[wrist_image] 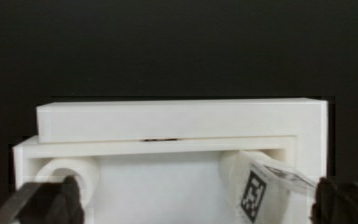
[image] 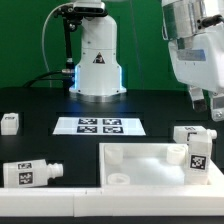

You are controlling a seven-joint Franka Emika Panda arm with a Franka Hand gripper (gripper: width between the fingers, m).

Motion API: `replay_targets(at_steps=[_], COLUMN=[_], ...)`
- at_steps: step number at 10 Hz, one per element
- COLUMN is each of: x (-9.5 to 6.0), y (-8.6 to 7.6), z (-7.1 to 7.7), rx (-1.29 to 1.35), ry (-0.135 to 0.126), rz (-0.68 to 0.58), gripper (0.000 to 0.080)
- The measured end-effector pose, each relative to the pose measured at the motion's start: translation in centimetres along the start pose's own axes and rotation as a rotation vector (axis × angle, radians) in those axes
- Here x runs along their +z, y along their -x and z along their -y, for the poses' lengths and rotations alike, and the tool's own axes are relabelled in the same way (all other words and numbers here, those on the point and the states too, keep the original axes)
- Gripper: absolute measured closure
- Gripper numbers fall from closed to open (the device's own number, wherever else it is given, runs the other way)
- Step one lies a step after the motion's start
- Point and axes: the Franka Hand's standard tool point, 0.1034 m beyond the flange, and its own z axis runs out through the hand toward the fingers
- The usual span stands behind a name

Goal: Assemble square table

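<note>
The white square table top (image: 150, 168) lies at the front of the black table, rim up. One tagged white leg (image: 198, 152) stands upright in its corner at the exterior view's right. Loose tagged legs lie at the left (image: 10, 122), at the front left (image: 30, 172) and at the right (image: 193, 132). My gripper (image: 206, 104) hangs above the right side, open and empty. In the wrist view the gripper (wrist_image: 190, 212) is above the table top (wrist_image: 176, 120), its dark fingers (wrist_image: 43, 205) wide apart, with the standing leg (wrist_image: 265, 190) between them, nearer one finger.
The marker board (image: 98, 125) lies flat in the middle, in front of the robot base (image: 95, 70). A long white border wall (image: 40, 186) runs along the front left edge. A round socket (wrist_image: 60, 180) shows in another corner of the table top.
</note>
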Motion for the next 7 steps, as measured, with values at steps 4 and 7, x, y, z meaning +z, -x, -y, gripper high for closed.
replay_targets(at_steps=[4, 7], x=[0.8, 0.5], y=[-2.1, -4.7], z=[-5.9, -5.7], rx=[-0.019, -0.076], ry=[-0.063, -0.061], rz=[0.074, 0.165], gripper=[0.0151, 0.0151])
